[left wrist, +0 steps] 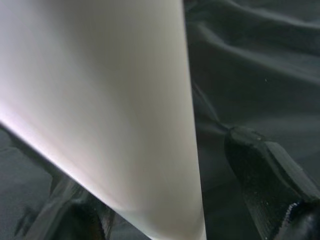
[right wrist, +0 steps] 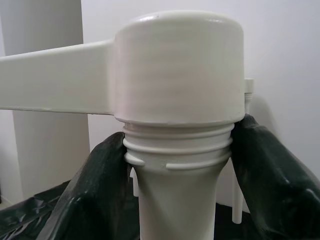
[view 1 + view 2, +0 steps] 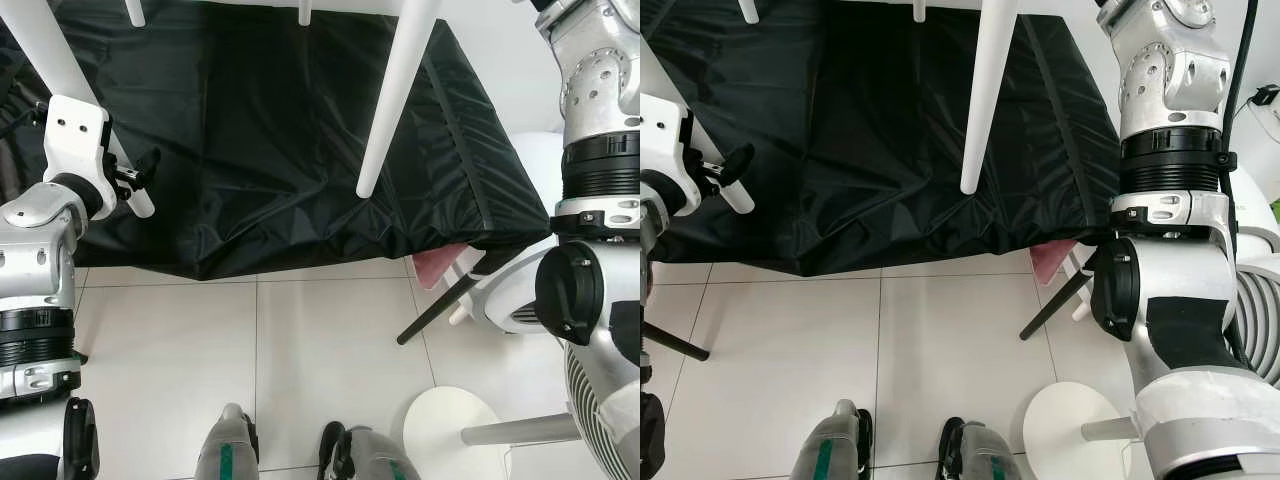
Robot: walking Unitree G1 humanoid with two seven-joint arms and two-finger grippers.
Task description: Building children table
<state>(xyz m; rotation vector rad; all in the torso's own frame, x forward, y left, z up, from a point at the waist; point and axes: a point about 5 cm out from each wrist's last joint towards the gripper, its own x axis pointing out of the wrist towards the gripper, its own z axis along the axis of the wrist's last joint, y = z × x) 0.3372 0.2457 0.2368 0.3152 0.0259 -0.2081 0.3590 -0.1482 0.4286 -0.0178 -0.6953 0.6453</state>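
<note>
A black cloth drapes the work surface above the tiled floor. White table legs slant over it. The left gripper is open around one leg; the right gripper grips another's threaded top at its socket.

White table legs are pointing out over a black cloth, long, round and tapering. One leg's threaded end is sitting partly screwed into a white socket.
</note>
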